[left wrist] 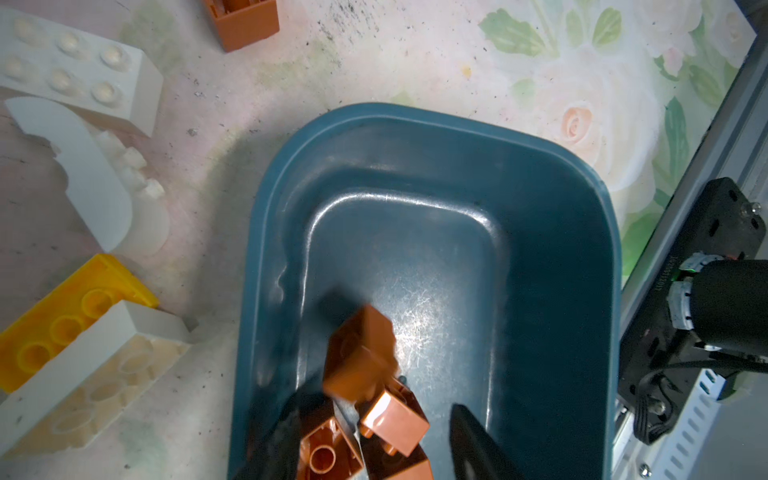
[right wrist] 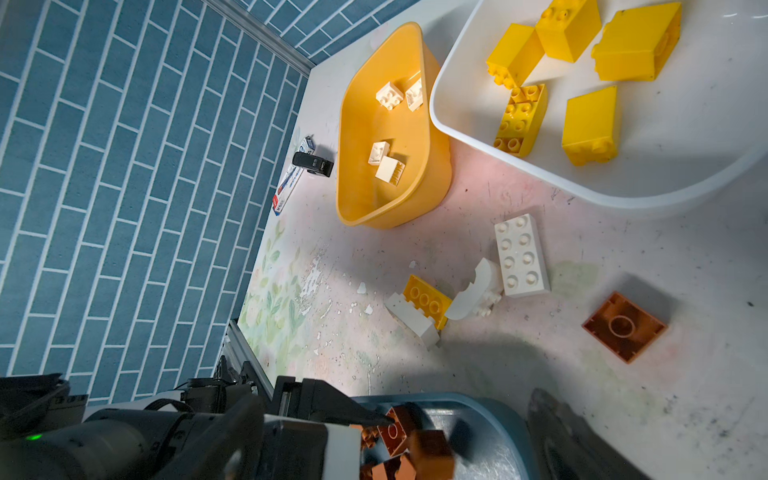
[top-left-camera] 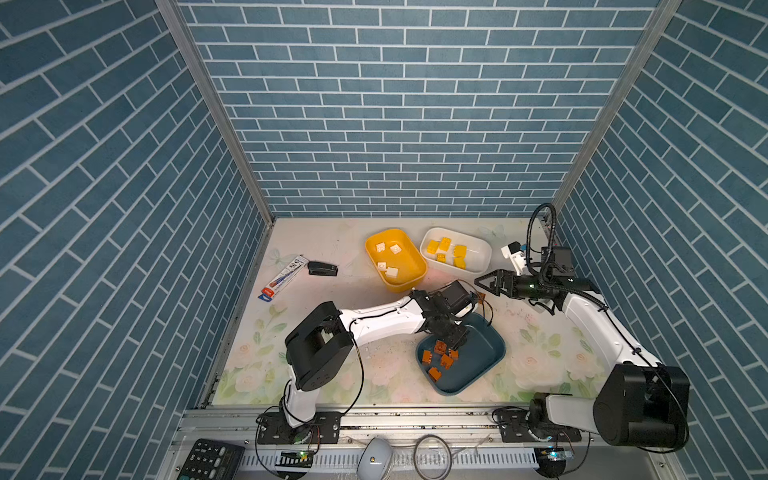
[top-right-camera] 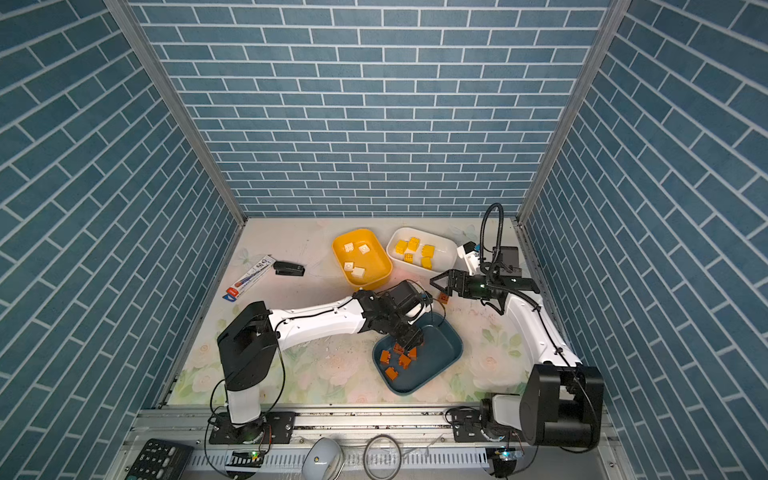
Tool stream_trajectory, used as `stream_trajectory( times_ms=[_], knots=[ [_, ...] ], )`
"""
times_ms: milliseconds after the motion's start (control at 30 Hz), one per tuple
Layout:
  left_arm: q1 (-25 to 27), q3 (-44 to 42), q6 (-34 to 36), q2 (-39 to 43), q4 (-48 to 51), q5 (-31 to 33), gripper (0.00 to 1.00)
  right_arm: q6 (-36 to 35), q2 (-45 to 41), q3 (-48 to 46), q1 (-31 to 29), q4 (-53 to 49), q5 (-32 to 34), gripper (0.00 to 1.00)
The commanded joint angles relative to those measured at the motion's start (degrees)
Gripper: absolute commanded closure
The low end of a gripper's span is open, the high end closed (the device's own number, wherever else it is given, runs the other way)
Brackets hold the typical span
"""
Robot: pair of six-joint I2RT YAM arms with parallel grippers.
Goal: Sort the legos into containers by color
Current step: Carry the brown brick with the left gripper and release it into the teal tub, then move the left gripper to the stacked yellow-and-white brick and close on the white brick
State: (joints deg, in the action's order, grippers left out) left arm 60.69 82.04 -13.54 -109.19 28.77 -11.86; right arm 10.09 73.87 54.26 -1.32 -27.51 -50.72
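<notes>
On your bench, the teal tub holds brown legos, the mustard tub white legos and the white tub yellow legos, while your left fingers stand parted over the teal tub with a blurred brown brick free of them, your right fingers gape wide and empty, and stray legos lie between the tubs.

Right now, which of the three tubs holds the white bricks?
The mustard yellow tub; the white tub holds yellow bricks, the teal tub brown bricks.

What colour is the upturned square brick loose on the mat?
Brown; the brick shows best in the right wrist view.
</notes>
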Motion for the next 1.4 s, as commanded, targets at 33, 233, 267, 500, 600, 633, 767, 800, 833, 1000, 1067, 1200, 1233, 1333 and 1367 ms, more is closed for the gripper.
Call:
stream_trajectory(
  times_ms=[33, 233, 267, 500, 600, 633, 767, 800, 833, 1000, 1067, 1200, 1233, 1333, 1367],
  knots=[
    [-0.09, 2.14, 1.26, 2.56, 4.08, 1.13, 0.33, -3.05, -1.10, 1.27, 0.26, -1.77, 0.70, 0.01],
    [-4.42, 2.57, 3.85, 6.48, 10.32, 3.16, 0.31, -2.45, -0.49, 1.20, 0.22, -0.46, -0.12, 0.01],
    [-5.16, 3.45, 4.86, 6.34, 11.15, 3.59, 0.30, -2.29, -0.27, 1.23, 0.25, -0.32, -0.25, 0.01],
    [-12.58, 6.53, 15.57, 3.19, 13.44, 0.55, 0.33, -2.52, 0.47, 2.15, 0.26, -0.29, -0.61, 0.01],
    [-15.19, 8.29, 21.45, 0.64, 13.46, 0.19, 0.35, -2.63, 0.92, 2.41, 0.22, -0.50, -0.87, 0.02],
    [-15.37, 9.32, 23.59, -0.67, 14.03, 0.82, 0.36, -2.59, 1.01, 2.48, 0.26, -0.46, -0.96, 0.02],
    [-15.42, 11.87, 29.48, -4.81, 14.28, 0.18, 0.37, -2.87, 1.19, 2.80, 0.26, -0.89, -1.05, 0.02],
    [-15.43, 11.62, 30.54, -5.22, 13.45, 0.22, 0.37, -2.96, 1.19, 2.83, 0.22, -0.98, -0.96, 0.02],
    [-15.43, 11.35, 32.19, -5.74, 12.75, 0.18, 0.38, -2.92, 1.28, 2.87, 0.27, -1.05, -1.11, 0.01],
    [-15.45, 11.28, 37.71, -8.39, 11.39, 0.37, 0.39, -3.12, 1.89, 2.94, 0.22, -1.31, -1.31, 0.01],
    [-15.49, 11.55, 38.71, -9.64, 11.14, 0.96, 0.39, -3.40, 2.16, 3.08, 0.25, -1.46, -1.31, 0.02],
    [-15.51, 11.74, 39.56, -10.93, 9.72, -0.66, 0.39, -4.07, 2.68, 3.26, 0.26, -2.11, -1.46, 0.01],
    [-15.47, 11.74, 39.79, -11.16, 9.57, -0.86, 0.40, -4.18, 2.77, 3.23, 0.22, -2.25, -1.49, 0.01],
    [-15.42, 12.00, 40.44, -12.24, 10.09, -1.15, 0.40, -4.53, 3.04, 3.18, 0.27, -2.45, -1.49, 0.01],
    [-15.42, 11.93, 40.76, -12.56, 10.37, -1.11, 0.40, -4.59, 3.12, 3.22, 0.25, -2.46, -1.53, 0.02]
  ],
)
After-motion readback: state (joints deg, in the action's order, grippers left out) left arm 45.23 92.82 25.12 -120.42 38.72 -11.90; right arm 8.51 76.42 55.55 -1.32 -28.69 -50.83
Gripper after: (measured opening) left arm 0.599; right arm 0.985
